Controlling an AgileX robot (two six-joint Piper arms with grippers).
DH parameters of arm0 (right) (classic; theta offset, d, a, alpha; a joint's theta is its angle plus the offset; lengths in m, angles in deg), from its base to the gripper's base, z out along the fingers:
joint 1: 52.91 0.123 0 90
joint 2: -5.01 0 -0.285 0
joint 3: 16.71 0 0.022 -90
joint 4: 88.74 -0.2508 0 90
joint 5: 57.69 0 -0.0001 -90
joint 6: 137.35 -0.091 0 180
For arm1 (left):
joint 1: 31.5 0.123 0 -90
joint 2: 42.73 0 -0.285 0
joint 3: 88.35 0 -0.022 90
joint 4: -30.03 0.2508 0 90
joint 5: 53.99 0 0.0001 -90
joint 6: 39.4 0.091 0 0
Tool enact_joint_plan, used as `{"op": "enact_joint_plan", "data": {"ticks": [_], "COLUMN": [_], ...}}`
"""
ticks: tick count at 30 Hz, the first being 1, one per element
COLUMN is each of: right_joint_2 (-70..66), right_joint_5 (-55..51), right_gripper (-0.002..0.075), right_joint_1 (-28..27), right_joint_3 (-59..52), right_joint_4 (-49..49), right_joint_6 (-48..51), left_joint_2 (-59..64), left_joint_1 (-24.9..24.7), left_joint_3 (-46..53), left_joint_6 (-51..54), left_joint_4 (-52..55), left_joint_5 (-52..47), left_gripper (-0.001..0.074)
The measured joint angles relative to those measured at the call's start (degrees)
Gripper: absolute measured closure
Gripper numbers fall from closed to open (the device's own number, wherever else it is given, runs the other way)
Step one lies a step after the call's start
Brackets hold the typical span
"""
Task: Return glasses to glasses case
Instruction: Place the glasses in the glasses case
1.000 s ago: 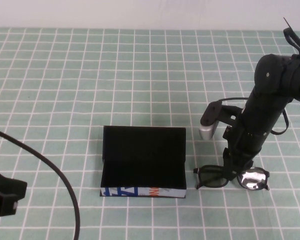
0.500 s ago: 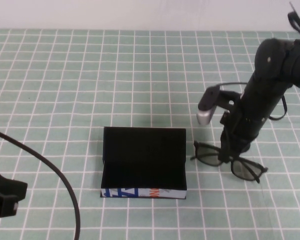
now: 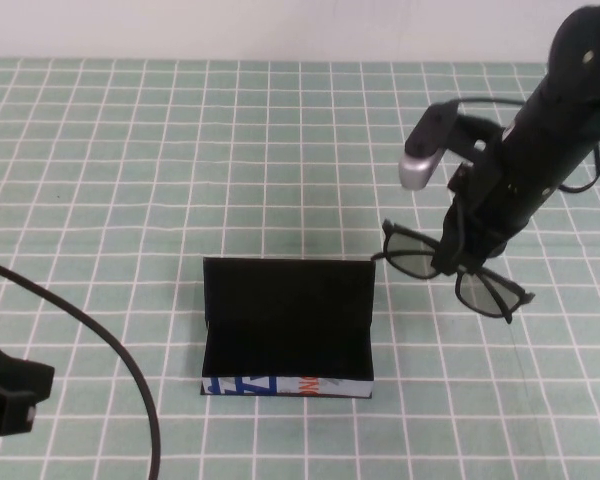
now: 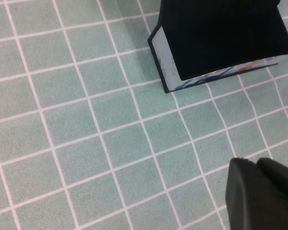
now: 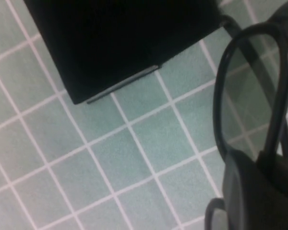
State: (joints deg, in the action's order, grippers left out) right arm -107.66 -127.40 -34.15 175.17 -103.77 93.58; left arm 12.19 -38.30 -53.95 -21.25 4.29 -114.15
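Right gripper (image 3: 458, 262) clamped on the glasses (image 3: 450, 272), lifted off the tabletop just right of the open glasses case (image 3: 287, 325) (long axes roughly parallel). Left gripper (image 3: 5, 398) parked near-left, fingers unclear.

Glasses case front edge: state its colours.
White with blue and orange print on the glasses case; high view shows it best.

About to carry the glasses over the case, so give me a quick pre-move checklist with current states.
1. Grip: right gripper shut on the glasses at the bridge: ok.
2. Glasses lifted off the table, beside the glasses case on its right: ok.
3. Glasses level: tilted, not ok.
4. Case lid open: ok.
5. Temples folded: cannot tell.
6. Left gripper parked at the near left, away from the case: ok.
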Motion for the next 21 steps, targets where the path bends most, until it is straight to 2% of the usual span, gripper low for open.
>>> {"op": "enact_joint_plan", "data": {"ticks": [9, 13, 16, 21], "right_joint_2": [2.8, 2.8, 2.8, 1.0], "right_joint_5": [-0.5, -0.5, -0.4, -0.4], "right_gripper": [0.0715, 0.0715, 0.0715, 0.0715], "right_joint_1": [0.2, 0.5, 3.0, 12.3], "right_joint_3": [0.9, 2.8, 3.2, 3.3], "right_joint_4": [-2.7, -6.9, -8.1, -3.6], "right_joint_6": [-0.3, -0.3, 0.4, 0.8], "left_joint_2": [0.0, 0.0, 0.0, 0.0], "left_joint_1": [0.0, 0.0, 0.0, 0.0], "left_joint_3": [0.0, 0.0, 0.0, 0.0], "left_joint_6": [0.1, 0.2, 0.2, 0.2], "left_joint_4": [0.0, 0.0, 0.0, 0.0], "left_joint_5": [0.0, 0.0, 0.0, 0.0], "left_gripper": [0.0737, 0.0737, 0.0737, 0.0737]}}
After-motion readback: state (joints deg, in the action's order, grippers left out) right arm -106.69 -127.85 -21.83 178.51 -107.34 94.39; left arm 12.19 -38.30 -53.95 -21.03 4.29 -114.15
